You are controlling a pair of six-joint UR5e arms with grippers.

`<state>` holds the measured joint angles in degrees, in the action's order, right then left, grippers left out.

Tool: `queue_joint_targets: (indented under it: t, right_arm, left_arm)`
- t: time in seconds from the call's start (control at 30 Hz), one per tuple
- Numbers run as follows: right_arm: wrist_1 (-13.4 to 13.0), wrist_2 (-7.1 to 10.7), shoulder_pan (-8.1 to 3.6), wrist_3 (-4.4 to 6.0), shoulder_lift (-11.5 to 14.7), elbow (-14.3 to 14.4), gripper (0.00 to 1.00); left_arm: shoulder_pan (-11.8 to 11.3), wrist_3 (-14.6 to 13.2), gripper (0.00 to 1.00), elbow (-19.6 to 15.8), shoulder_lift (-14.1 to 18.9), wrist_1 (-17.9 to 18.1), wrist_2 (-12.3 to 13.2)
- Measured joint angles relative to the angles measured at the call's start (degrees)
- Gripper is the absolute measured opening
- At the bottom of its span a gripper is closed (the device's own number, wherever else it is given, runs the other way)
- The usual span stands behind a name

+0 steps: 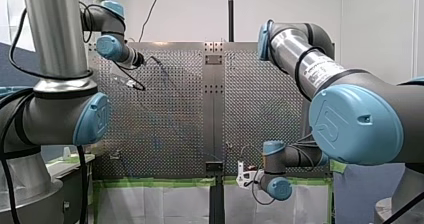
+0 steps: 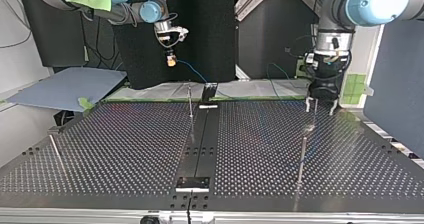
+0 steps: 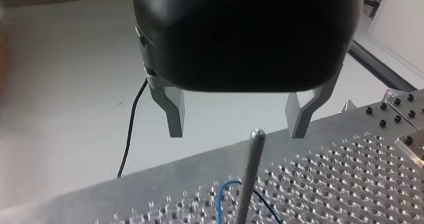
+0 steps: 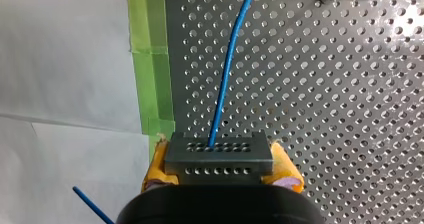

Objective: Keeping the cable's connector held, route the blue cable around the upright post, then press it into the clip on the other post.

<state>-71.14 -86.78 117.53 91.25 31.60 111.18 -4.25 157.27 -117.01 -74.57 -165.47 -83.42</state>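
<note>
The perforated table is reached over by both arms. My left arm's gripper is hung above it with its metal fingers spread wide and nothing between them. The rounded tip of an upright post is seen just below the gap, so the gripper is judged to be stationed there to guide the cable at that post.

My right arm's gripper, at the top view's left and held above the table's far edge, is clamped by its yellow pads on the grey perforated connector block, as the task demands. The blue cable is led out of the block's holed face and away across the table. A loop of it is seen lying by the foot of the post under the left gripper. No turn around that post is judged to be made yet, and no clip can be made out on any post.
</note>
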Motion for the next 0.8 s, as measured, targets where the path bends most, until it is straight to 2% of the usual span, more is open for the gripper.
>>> queue_joint_targets:
  t: [0.23, 0.4, 0.8]
  right_arm:
    - [-0.1, -0.06, 0.25, 0.07, 0.0, 0.0, 0.00]
    - [-0.1, -0.01, 0.33, 0.11, 0.0, -0.1, 0.00]
    - [0.0, 0.02, 0.38, 0.17, 0.0, -0.3, 0.00]
  left_arm:
    - [0.3, -3.7, 1.00, 3.6, 0.1, -3.6, -2.8]
    - [0.3, -6.7, 1.00, 6.6, -0.1, -6.6, -3.6]
    - [1.6, -13.8, 1.00, 13.7, -3.4, -13.7, -2.2]
